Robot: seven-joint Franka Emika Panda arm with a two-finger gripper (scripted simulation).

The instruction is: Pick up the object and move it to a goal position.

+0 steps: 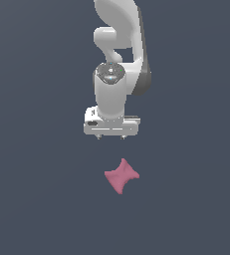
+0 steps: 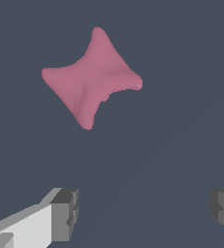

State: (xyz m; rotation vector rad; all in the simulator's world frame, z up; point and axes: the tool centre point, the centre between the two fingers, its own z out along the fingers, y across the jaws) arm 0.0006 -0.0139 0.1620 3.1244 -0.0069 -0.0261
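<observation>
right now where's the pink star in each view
Exterior view: the pink star lies on the dark floor, below centre, just under the gripper and apart from it.
Wrist view: the star fills the upper part of the picture, beyond the open fingers.
Shared landmark: the gripper, which is near the star in both views and touches it in neither.
</observation>
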